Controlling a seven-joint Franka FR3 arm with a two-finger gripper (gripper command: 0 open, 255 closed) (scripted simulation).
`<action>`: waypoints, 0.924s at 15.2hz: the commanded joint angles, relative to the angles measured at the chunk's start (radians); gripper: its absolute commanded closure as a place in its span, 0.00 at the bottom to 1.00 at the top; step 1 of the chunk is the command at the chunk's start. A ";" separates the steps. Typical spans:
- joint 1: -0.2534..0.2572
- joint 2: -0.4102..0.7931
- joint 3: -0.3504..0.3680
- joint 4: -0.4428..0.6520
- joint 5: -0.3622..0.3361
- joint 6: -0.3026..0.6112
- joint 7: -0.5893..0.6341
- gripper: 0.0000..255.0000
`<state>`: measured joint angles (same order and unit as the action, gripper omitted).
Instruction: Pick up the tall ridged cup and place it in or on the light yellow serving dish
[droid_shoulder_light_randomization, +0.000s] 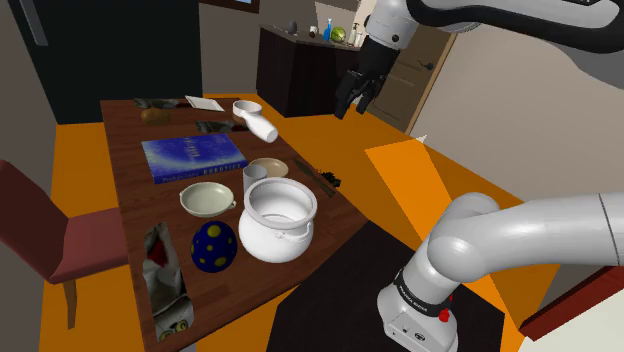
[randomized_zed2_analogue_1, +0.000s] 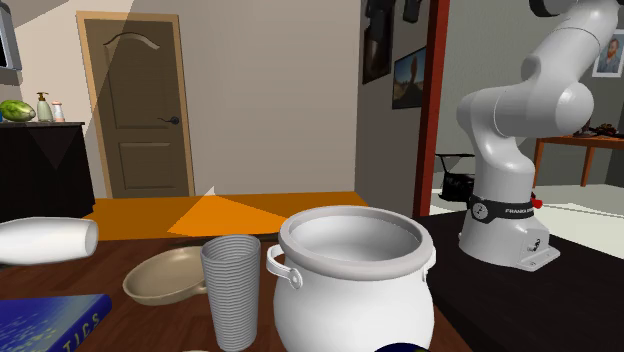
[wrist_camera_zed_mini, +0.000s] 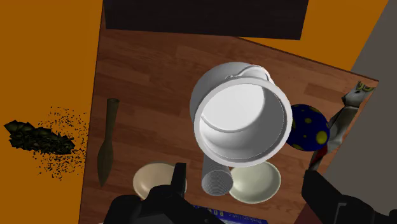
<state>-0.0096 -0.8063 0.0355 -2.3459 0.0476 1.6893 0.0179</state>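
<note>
The tall ridged cup is grey and stands upright on the wooden table between three vessels. The light yellow serving dish, a shallow bowl with small handles, lies just to the cup's left in the shoulder view. My gripper hangs open high above the table's far right side, well clear of everything. In the wrist view the cup appears between my spread fingers, with the dish touching or nearly touching it. The second exterior view has the cup close to the pot.
A large white pot stands right beside the cup. A beige bowl sits behind it. A blue book, a spotted blue egg, a white vessel lying on its side and a dark knife-like piece share the table. A red chair stands at its left.
</note>
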 joint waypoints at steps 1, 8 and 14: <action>0.000 0.000 0.000 0.000 0.000 0.000 0.000 0.00; 0.008 0.157 0.048 -0.084 -0.006 0.250 0.016 0.00; 0.005 0.341 0.092 -0.099 -0.029 0.457 0.041 0.00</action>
<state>-0.0030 -0.5027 0.1204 -2.4527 0.0244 2.1130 0.0549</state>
